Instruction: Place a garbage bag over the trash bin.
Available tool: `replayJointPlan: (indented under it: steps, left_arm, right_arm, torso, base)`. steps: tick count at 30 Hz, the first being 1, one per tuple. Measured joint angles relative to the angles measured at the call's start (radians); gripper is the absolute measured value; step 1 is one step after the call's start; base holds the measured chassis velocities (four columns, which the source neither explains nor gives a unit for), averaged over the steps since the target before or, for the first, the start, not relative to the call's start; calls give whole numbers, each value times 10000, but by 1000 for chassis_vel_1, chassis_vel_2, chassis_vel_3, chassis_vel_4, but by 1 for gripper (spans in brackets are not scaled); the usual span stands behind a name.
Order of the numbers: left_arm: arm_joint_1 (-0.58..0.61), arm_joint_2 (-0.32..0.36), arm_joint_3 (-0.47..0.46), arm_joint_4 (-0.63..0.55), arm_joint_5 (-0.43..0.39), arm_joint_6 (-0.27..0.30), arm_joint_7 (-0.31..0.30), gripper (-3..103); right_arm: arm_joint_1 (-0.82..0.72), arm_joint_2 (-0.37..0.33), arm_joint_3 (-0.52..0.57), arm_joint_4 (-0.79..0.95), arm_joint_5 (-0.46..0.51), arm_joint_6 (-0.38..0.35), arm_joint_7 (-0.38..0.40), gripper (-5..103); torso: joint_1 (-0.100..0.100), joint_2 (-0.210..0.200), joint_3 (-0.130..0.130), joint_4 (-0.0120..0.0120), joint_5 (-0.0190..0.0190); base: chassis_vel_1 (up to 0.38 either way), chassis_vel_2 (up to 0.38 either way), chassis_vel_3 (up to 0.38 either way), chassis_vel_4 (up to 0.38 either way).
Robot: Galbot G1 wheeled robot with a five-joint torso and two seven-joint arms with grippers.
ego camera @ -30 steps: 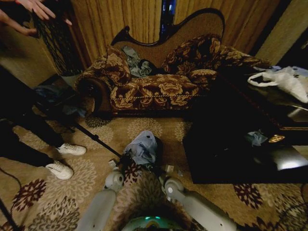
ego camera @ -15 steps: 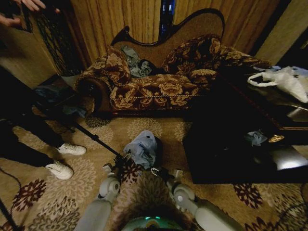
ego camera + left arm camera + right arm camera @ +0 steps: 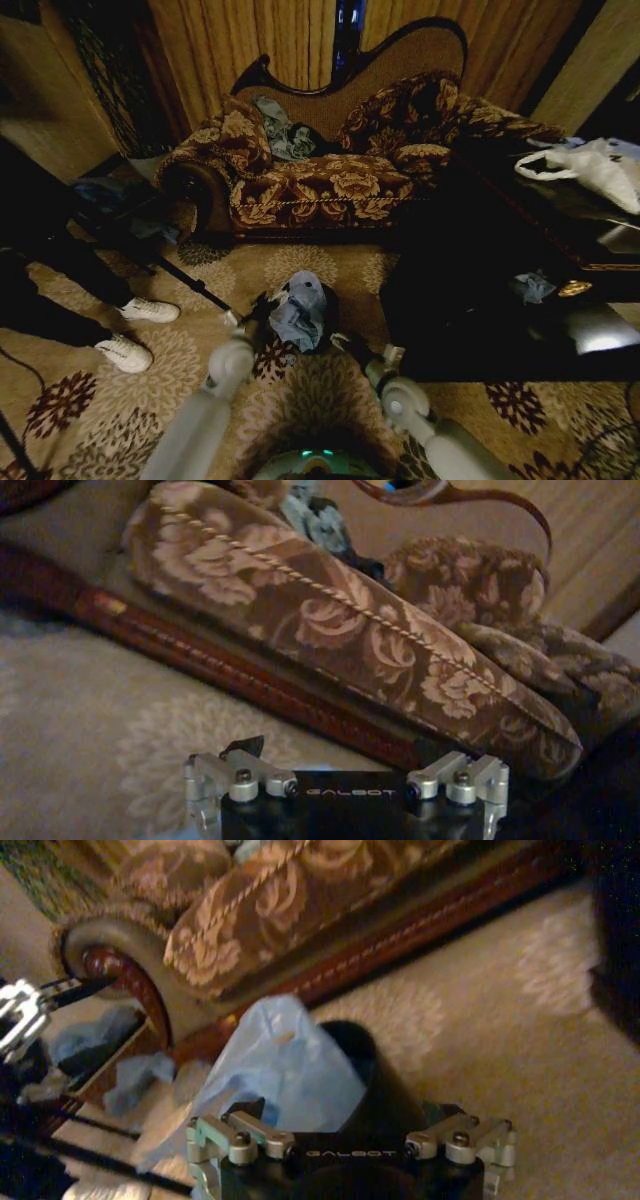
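Both arms pushed forward since earlier frame, wrists now flanking the bin; person's hands gone from upper left.
Left pincer [image 3: 262,305] beside garbage bag [image 3: 298,312], wide open. Bag bunched over trash bin [image 3: 322,325] on the carpet, rim part uncovered. Right pincer [image 3: 338,342] just beside the bin, wide open too. Judgement: spread film evenly round rim. Right wrist view shows bag [image 3: 275,1065] draped one side, bin wall [image 3: 385,1099] bare; left wrist view faces sofa [image 3: 380,645].
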Motion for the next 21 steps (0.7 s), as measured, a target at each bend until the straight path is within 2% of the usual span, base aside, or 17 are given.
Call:
replayJointPlan:
  steps: [4, 9, 11, 12, 13, 14, 15, 17, 18, 21]
  left_arm:
    - [-1141, 542, 544, 951, -455, 157, -58, 100]
    - [-1951, 757, 766, 2004, -690, 444, -45, 100]
    - [-2556, 760, 1027, 2606, -689, 1375, -366, 100]
    - [-2556, 760, 1027, 2606, -689, 1375, -366, 100]
    - [-2821, 790, 1116, 2839, -600, 1944, -490, 100]
    - [-2986, 847, 1193, 2969, -513, 2169, -503, 100]
    - [-3295, 1002, 1306, 3198, -191, 2510, -217, 100]
    - [-3416, 1074, 1353, 3281, -8, 2621, -14, 100]
    - [-3734, 1339, 1544, 3484, 545, 2846, 942, 100]
    - [-4124, 1801, 1878, 3863, 1922, 2976, 2739, 100]
  right_arm:
    - [-451, 297, 758, -18, -292, 119, -386, 100]
    - [-217, 348, 843, -250, -283, 149, -580, 100]
    - [-184, 311, 980, -348, -255, 157, -669, 100]
    - [-184, 311, 980, -348, -255, 157, -669, 100]
    - [-179, 299, 1078, -408, -236, 166, -704, 100]
    - [-182, 295, 1151, -448, -228, 175, -749, 100]
    - [-215, 293, 1301, -534, -224, 195, -863, 100]
    - [-230, 294, 1352, -566, -224, 201, -895, 100]
    - [-270, 296, 1467, -642, -223, 233, -944, 100]
    - [-306, 293, 1620, -744, -220, 267, -1067, 100]
  torso:
    - [0, 0, 1, -3, -2]
    - [0, 0, 1, 8, 0]
    - [2, -1, 2, 5, -6]
    - [2, -1, 2, 5, -6]
    - [2, -1, 2, 3, -3]
    - [2, -1, 2, 2, -3]
    - [2, -1, 1, 2, -3]
    - [1, -1, 1, 2, -2]
    - [1, -1, 1, 3, -2]
    - [2, -1, 1, 3, -2]
  base:
    - [0, 0, 0, 0]
    - [0, 0, 0, 0]
    - [0, 0, 0, 0]
    - [0, 0, 0, 0]
    - [0, 0, 0, 0]
    - [0, 0, 0, 0]
    - [0, 0, 0, 0]
    - [0, 0, 0, 0]
    - [0, 0, 0, 0]
    - [0, 0, 0, 0]
